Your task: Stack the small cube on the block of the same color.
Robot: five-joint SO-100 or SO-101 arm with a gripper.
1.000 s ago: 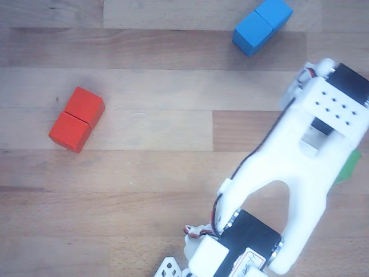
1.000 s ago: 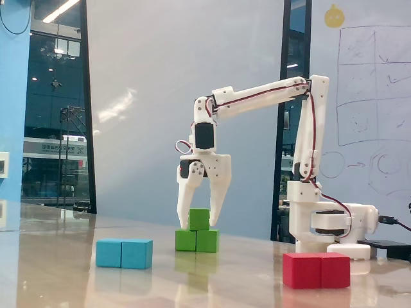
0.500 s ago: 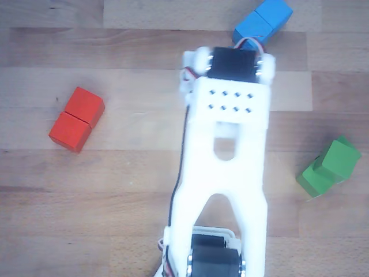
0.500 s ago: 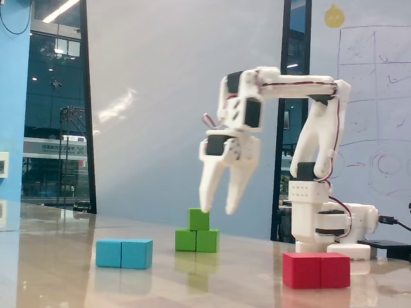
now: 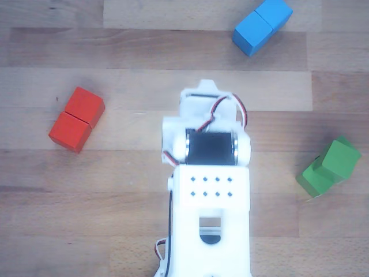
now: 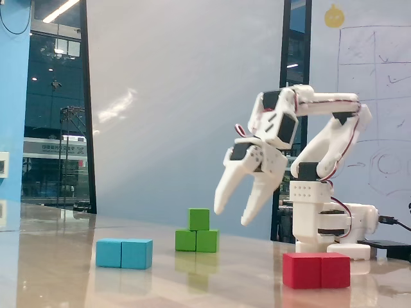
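Note:
The small green cube [image 6: 199, 219] rests on top of the green oblong block [image 6: 197, 240] in the fixed view, roughly centred over its seam. From above, the same cube [image 5: 341, 158] sits on the green block [image 5: 312, 179] at the right edge. My gripper [image 6: 232, 213] hangs in the air to the right of the stack, tilted down and to the left, open with nothing between its fingers. In the other view the white arm [image 5: 209, 190] fills the lower middle and hides the fingers.
A blue oblong block [image 6: 124, 253] lies left of the green stack, seen from above as a blue block [image 5: 261, 26] at the top right. A red oblong block [image 6: 316, 269] sits in front of the arm's base [image 6: 331, 221]; the other view shows the red block [image 5: 76, 119] at the left.
The gripper has let go of the small green cube, lifted off the stack and swung back toward the arm's base. The cube stays on the green block.

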